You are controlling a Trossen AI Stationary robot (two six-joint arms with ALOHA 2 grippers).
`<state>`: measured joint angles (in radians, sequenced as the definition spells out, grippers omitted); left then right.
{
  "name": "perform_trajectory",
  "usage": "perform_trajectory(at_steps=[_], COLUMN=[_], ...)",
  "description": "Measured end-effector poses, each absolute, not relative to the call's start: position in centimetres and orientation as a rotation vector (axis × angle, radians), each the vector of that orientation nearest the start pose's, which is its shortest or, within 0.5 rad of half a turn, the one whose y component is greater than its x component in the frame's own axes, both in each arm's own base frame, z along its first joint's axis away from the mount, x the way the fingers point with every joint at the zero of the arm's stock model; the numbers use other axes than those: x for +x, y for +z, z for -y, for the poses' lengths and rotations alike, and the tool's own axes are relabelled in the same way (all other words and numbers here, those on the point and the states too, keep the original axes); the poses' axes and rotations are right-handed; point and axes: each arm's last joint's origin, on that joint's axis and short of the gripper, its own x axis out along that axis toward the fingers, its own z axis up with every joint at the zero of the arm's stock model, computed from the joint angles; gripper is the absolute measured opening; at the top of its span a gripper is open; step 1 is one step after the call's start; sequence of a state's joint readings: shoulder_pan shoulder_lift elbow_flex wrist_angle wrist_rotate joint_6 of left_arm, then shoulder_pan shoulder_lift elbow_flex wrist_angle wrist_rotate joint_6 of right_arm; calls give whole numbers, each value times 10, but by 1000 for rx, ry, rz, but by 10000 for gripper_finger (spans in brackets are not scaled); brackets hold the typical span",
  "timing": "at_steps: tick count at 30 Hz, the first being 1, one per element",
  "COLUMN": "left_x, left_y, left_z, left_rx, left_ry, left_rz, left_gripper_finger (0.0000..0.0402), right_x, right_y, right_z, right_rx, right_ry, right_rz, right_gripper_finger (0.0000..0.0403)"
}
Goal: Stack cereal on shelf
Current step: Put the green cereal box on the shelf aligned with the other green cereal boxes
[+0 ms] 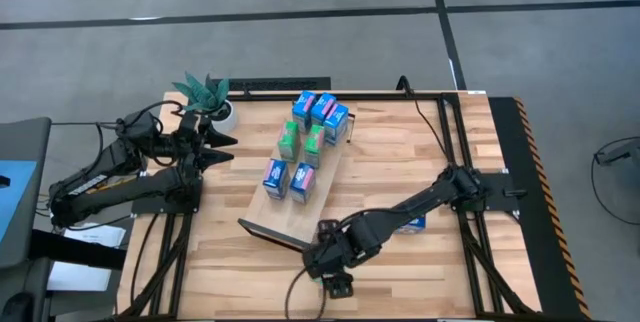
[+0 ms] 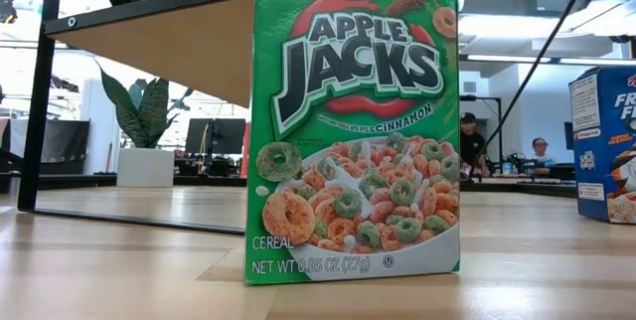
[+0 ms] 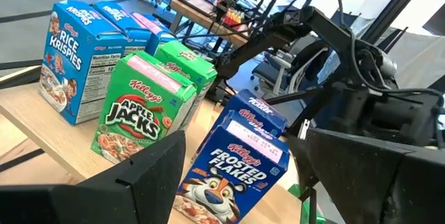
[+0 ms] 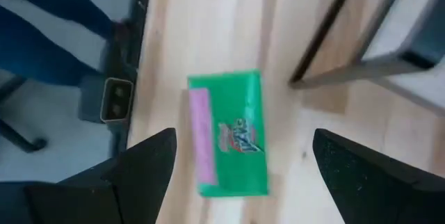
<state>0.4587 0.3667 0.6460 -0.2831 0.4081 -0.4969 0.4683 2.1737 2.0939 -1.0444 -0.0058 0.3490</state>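
Left arm [image 1: 120,177]: dark, jointed links; black cables looped along upper segments.
Left gripper [image 1: 222,149]: two black pointed fingers [image 3: 149,172], matte, flat-faced and wedge-shaped.
Right arm [image 1: 430,200]: dark, slender links between bulkier joint housings; thin black cable beside base.
Right gripper [image 1: 338,284]: blocky black head; two broad black fingers [image 4: 139,165], matte, angular, tapering to blunt tips.

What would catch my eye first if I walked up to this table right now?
Probably the cluster of little cereal boxes standing on the long wooden shelf in the middle of the table, blue ones and green ones together. Next, a green Apple Jacks box on the tabletop directly below the right gripper, whose jaws are wide open. The left gripper waits beside a small potted plant at the table's far left.
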Motion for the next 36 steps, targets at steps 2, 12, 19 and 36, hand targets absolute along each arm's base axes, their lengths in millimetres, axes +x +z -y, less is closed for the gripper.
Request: perform_trajectory(at_steps=[2,12,19,36], left_x=[83,83,83,83], left_y=[322,321,321,321], left_z=[-28,-28,-28,-28], left_rx=[-501,-509,-510,-510], left_ry=[51,53,50,50], left_rz=[4,-12,-15,-15], left_gripper_finger=[286,286,286,286], right_x=[411,407,406,405], right_y=[272,264,263,249], right_z=[-214,-221,-222,-226], right_rx=[54,51,37,75], right_ry=[207,102,90,66], right_rz=[-1144,-1158,-1157,-1169], right_gripper_finger=[361,361,361,358])
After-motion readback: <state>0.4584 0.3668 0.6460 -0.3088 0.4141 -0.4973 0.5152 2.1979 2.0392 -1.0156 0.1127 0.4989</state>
